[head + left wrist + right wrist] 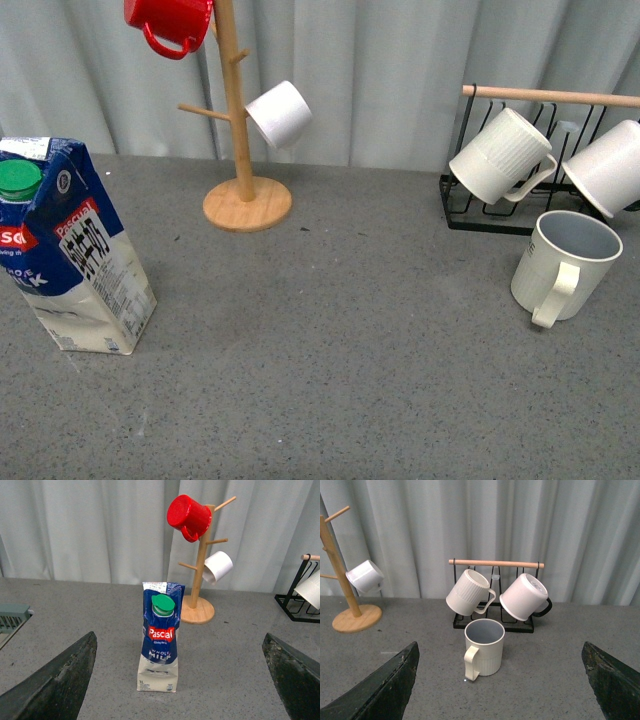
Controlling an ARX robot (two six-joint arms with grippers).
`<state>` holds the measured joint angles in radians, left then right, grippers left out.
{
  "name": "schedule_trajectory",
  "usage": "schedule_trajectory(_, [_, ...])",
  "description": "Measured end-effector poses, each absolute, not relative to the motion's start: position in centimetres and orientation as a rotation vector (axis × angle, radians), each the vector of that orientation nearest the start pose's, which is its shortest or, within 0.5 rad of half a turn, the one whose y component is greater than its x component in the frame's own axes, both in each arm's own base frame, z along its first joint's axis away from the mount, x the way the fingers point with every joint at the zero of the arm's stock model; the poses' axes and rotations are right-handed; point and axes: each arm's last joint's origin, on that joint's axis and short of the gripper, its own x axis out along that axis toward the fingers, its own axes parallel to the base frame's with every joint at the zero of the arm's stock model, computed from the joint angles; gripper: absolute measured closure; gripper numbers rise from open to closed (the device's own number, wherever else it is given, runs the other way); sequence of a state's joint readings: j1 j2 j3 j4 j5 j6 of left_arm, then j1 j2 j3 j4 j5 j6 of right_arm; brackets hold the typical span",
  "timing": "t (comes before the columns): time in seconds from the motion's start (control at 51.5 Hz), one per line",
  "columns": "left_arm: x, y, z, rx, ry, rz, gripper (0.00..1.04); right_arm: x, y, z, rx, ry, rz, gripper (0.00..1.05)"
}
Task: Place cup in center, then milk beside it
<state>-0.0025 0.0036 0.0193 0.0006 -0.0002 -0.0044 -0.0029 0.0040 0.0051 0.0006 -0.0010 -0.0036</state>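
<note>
My left gripper [180, 636] is spread wide, facing the milk [159, 645], which stands upright at 9 o'clock on the table [330, 350] and reads "Pascal" in red, then "1L". My right gripper [500, 644] is spread too, facing the cup [484, 647], upright at 3 o'clock just before a rack [492, 622] hanging two white mugs. A mug tree [235, 120] at 11 o'clock carries a red mug [168, 22] and a white one

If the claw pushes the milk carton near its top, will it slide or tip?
Likely tip: the milk carton is tall on a narrow base. Its lower walls look creased, so squeezing may buckle it.
</note>
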Motion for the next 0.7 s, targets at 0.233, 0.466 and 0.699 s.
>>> schedule_trajectory(0.233, [9.67, -0.02, 16.98, -0.004, -0.016, -0.002, 0.07, 9.76, -0.03, 16.5, -0.004, -0.002, -0.002, 0.09])
schedule_trajectory(0.466, [9.67, -0.02, 16.98, -0.004, -0.016, -0.002, 0.07, 9.76, -0.03, 16.5, -0.004, -0.002, -0.002, 0.09])
schedule_trajectory(0.699, [9.67, -0.02, 16.98, -0.004, -0.016, -0.002, 0.07, 9.76, -0.03, 16.5, -0.004, -0.002, -0.002, 0.09])
